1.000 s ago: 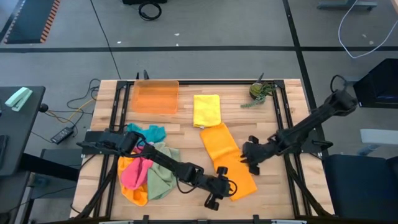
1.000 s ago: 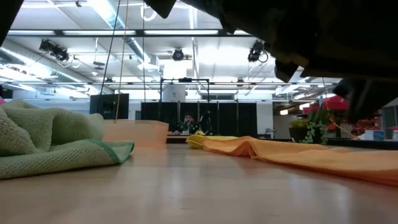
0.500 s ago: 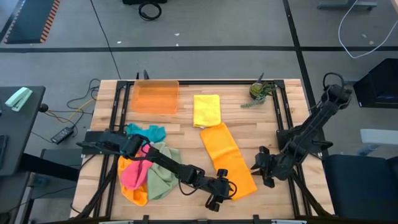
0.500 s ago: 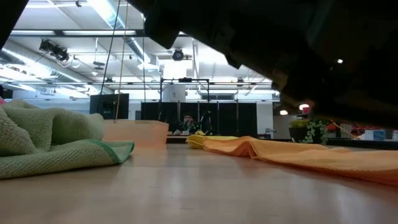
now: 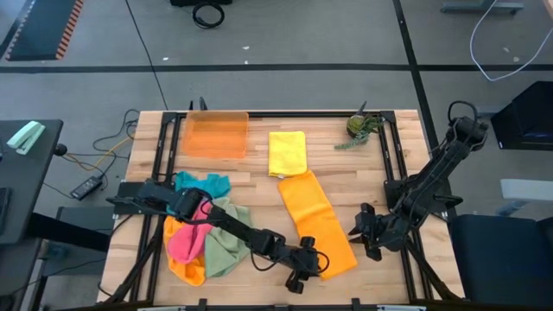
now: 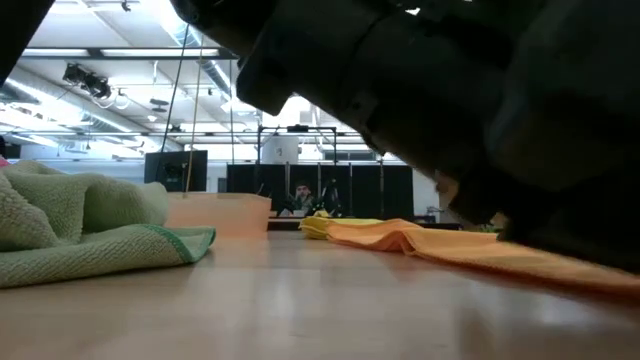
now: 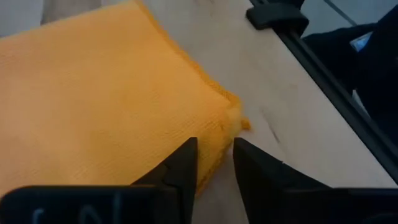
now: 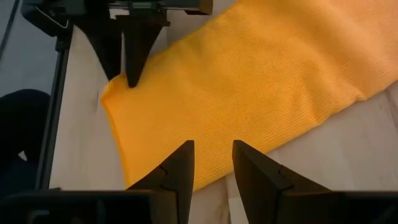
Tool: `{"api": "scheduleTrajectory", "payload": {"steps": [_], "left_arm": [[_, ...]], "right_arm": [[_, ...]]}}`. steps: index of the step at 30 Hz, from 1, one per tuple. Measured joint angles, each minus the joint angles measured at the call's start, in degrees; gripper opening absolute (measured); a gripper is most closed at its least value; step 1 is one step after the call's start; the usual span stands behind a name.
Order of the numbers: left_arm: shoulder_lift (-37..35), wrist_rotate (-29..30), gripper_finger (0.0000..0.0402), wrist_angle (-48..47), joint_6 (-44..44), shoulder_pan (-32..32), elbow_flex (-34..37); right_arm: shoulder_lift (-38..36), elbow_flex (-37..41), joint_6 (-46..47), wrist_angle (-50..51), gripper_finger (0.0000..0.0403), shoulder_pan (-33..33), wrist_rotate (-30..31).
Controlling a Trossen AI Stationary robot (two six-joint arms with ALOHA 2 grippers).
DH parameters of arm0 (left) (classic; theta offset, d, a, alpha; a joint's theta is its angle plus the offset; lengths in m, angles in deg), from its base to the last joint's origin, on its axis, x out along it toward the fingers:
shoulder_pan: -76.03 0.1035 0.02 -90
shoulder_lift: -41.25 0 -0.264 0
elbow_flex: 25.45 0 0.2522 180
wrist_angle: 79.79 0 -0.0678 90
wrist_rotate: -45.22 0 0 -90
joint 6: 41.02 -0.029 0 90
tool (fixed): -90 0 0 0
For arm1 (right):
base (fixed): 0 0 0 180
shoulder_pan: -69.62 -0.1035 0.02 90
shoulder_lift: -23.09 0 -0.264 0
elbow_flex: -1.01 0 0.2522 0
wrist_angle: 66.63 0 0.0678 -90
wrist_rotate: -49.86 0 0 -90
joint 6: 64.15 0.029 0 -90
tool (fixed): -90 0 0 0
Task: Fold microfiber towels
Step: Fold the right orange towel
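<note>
I have the orange towel [image 5: 318, 223] lying as a long folded strip on the counter [image 5: 380, 186], running from mid-counter toward the near edge, right of centre. The left gripper [image 5: 302, 275] sits low at the strip's near corner; through its wrist camera the jaws stand a little apart with the towel's corner edge [image 7: 231, 118] just ahead of them, and I cannot tell whether they touch the cloth. The right gripper [image 5: 359, 235] hovers just beside the strip's right edge, jaws spread a little and holding nothing; its camera looks down on the cloth [image 8: 249, 81] and on the other arm's fingers [image 8: 133, 56] at the near corner.

A folded yellow towel [image 5: 287, 153] lies just beyond the strip's far end, toward the far edge. Near the left edge I see a loose heap [image 5: 200, 233] of teal, pink, green and orange cloths, with the left arm reaching across it. The orange tray [image 5: 216, 135] sits at the far left corner and a small plant [image 5: 359, 126] at the far right corner.

The counter is pale wood planks inside a black frame [image 5: 399, 164]. Around it is grey floor [image 5: 302, 34] with dark lines and loose cables [image 5: 97, 160]. From counter height I see the green cloth [image 6: 90, 235] close by, and behind it a large hall with ceiling lights [image 6: 180, 20].
</note>
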Motion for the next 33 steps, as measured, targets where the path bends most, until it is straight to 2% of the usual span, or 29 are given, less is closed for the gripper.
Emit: {"api": "scheduleTrajectory", "payload": {"steps": [10,15,20,26,33], "left_arm": [[-0.10,-0.74,0.0010,3.08,-0.77,0.96,0.00],[-1.75,-0.23,0.0011,5.57,-5.96,2.08,-1.35],[-3.21,3.76,0.0009,2.49,-11.60,3.65,-5.57],[-3.26,4.28,0.0006,-7.60,-12.63,6.54,-10.04],[-3.35,4.52,0.0005,-7.10,-16.87,9.97,-10.12]], "right_arm": [[-0.01,0.00,0.02,0.64,0.0117,-0.10,-1.21],[-0.01,0.00,1.23,0.56,0.0116,-4.81,-3.38],[-0.01,-0.02,6.79,1.51,0.0098,-10.46,1.34],[-0.01,-0.02,7.42,0.46,0.0075,-14.56,2.70],[-0.01,-0.02,9.72,1.34,0.0065,-16.60,5.02]]}}
